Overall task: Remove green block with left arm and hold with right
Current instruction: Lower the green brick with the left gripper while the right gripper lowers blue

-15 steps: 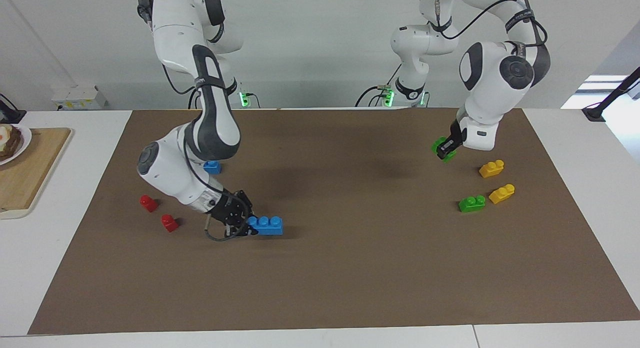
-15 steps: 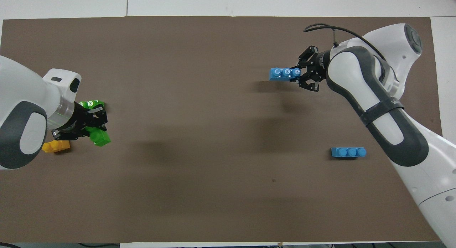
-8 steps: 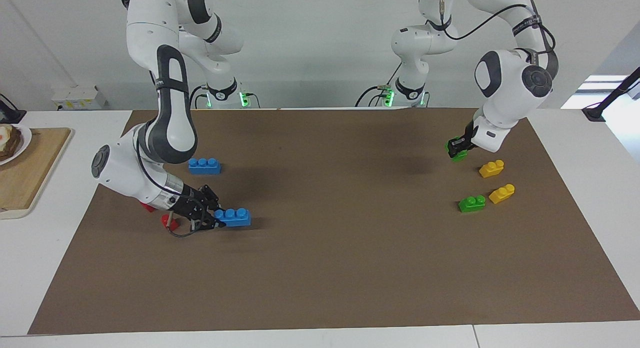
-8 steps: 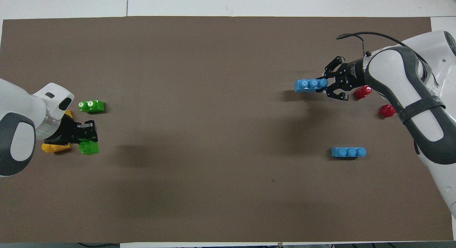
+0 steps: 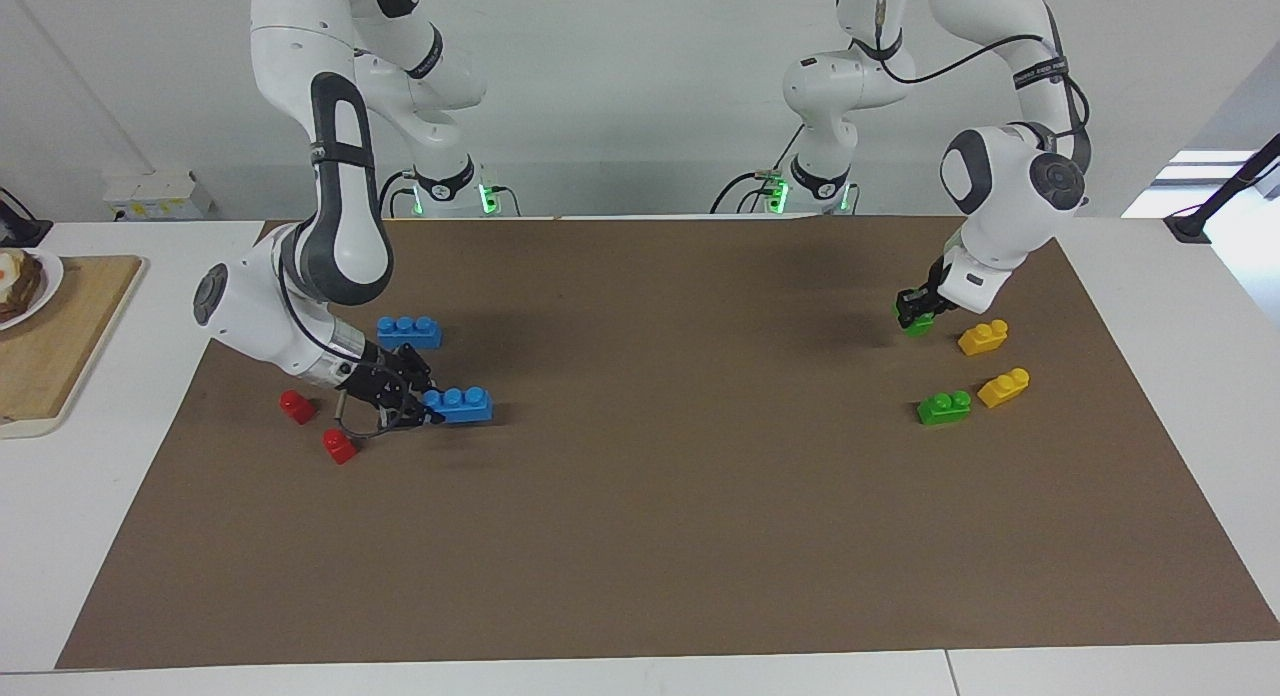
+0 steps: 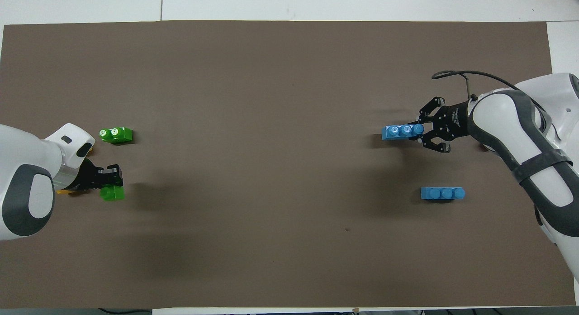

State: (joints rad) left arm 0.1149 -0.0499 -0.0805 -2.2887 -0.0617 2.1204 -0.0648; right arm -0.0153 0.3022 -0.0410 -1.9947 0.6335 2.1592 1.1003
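My left gripper (image 5: 912,314) (image 6: 111,181) is shut on a green block (image 5: 919,325) (image 6: 111,193), which it holds low over the brown mat (image 5: 700,536) beside a yellow brick (image 5: 983,337). Whether the block touches the mat, I cannot tell. A second green block (image 5: 944,407) (image 6: 116,135) lies loose on the mat, farther from the robots. My right gripper (image 5: 425,411) (image 6: 423,129) is shut on one end of a blue three-stud brick (image 5: 458,404) (image 6: 401,132), just above the mat at the right arm's end.
Another yellow brick (image 5: 1003,387) lies next to the loose green block. A second blue brick (image 5: 409,331) (image 6: 442,193) and two red blocks (image 5: 297,406) (image 5: 339,445) lie near the right gripper. A wooden board (image 5: 60,336) sits off the mat at the right arm's end.
The right gripper has carried the blue brick toward the right arm's end of the table. The left gripper has sunk with the green block toward the mat beside the yellow brick.
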